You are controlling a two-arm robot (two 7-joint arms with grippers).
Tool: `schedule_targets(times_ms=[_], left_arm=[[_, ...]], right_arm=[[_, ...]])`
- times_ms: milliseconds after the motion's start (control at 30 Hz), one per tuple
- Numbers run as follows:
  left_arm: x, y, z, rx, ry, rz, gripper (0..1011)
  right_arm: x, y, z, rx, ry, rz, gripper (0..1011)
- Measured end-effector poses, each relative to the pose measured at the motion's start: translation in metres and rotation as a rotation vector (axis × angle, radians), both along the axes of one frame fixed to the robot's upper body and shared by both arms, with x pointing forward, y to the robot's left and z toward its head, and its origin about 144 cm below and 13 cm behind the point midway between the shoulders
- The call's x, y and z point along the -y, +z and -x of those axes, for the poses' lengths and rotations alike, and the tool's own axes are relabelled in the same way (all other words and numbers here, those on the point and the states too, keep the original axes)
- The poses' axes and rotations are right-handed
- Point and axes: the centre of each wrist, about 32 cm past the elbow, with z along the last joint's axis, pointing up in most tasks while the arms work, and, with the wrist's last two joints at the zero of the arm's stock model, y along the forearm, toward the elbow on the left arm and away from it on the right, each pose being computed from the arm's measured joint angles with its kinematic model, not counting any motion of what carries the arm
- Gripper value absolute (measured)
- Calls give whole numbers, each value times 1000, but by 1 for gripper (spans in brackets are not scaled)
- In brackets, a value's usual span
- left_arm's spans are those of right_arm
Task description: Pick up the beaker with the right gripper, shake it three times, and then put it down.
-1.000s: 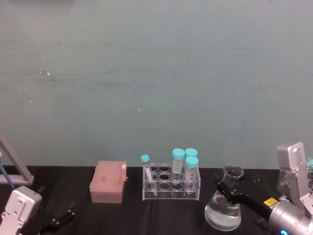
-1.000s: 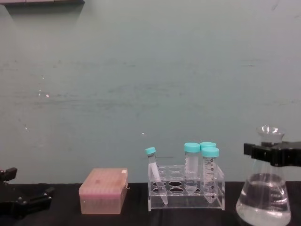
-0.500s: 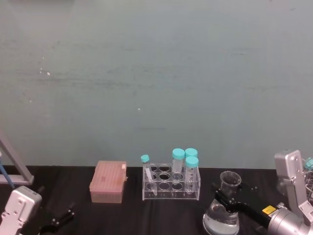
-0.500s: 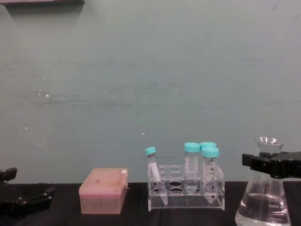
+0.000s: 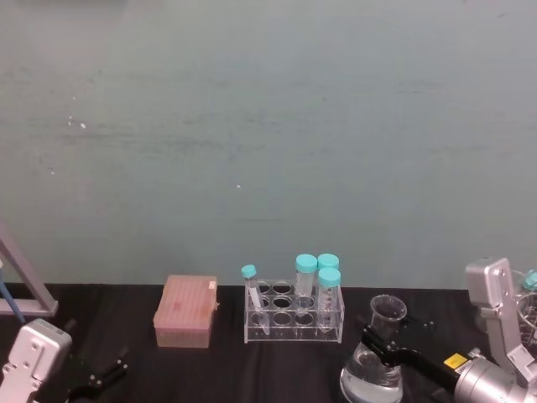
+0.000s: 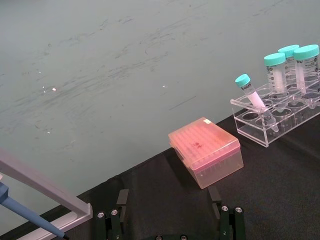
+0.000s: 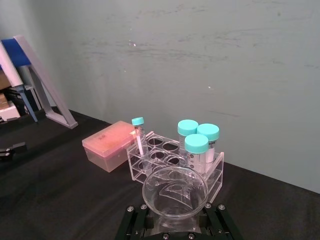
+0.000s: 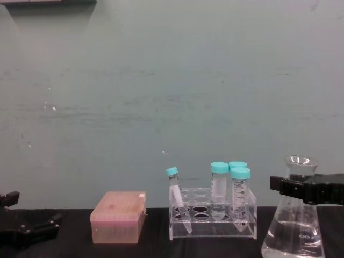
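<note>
table: I see a matte black top against a teal wall.
beaker: clear glass cone with narrow neck and flared rim, upright, long axis vertical, right of the tube rack; faint print I can't read.
right gripper: black bar fingers pinching the beaker's neck.
left gripper: low at left, fingers spread.
tip box: pink, ribbed lid.

Your head camera looks down from above at the clear plastic tube rack on the black table, your chest camera faces it level, and both wrist cameras look across the table from low down, sharing that rack and the pink lidded box.
</note>
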Motion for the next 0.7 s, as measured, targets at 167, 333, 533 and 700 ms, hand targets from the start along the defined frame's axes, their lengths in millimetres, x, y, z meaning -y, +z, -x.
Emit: schedule_targets(times_ms=[167, 333, 533, 700], left_arm=[[0, 0, 0, 0, 0, 0, 1000], [0, 0, 0, 0, 0, 0, 1000], [0, 0, 0, 0, 0, 0, 1000], [0, 0, 0, 0, 0, 0, 1000]], right_arm=[[-1, -1, -1, -3, 4, -1, 449], [-2, -1, -1, -7, 5, -2, 449], [-3, -1, -2, -9, 3, -5, 449], [-4, -2, -2, -12, 1, -6, 449]])
